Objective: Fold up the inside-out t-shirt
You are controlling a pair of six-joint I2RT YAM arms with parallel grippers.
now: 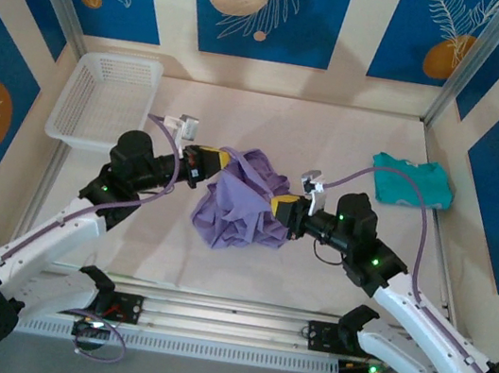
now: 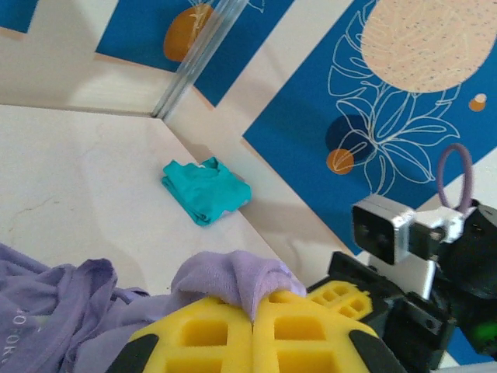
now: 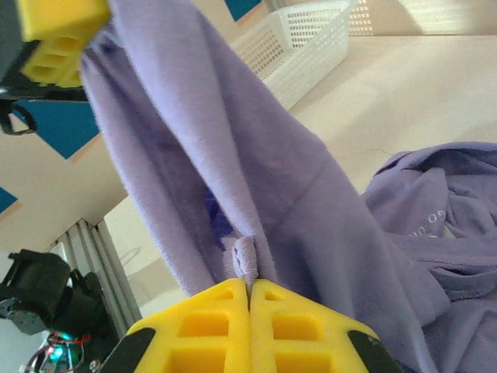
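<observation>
The inside-out t-shirt (image 1: 238, 206) lies bunched mid-table between the arms. The left gripper (image 1: 218, 159) pinches its upper edge; the right gripper (image 1: 282, 206) clamps a fold on its right side. A white basket (image 1: 106, 100) sits back-left and a teal garment (image 1: 411, 180) back-right, both well apart from it

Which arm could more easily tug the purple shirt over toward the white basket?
Left, probably. The left gripper is shut on the shirt at the basket side; the right gripper pinches the opposite side, nearer the teal garment.

Bright, even light with soft shadows, mild wrist-view blur.
</observation>
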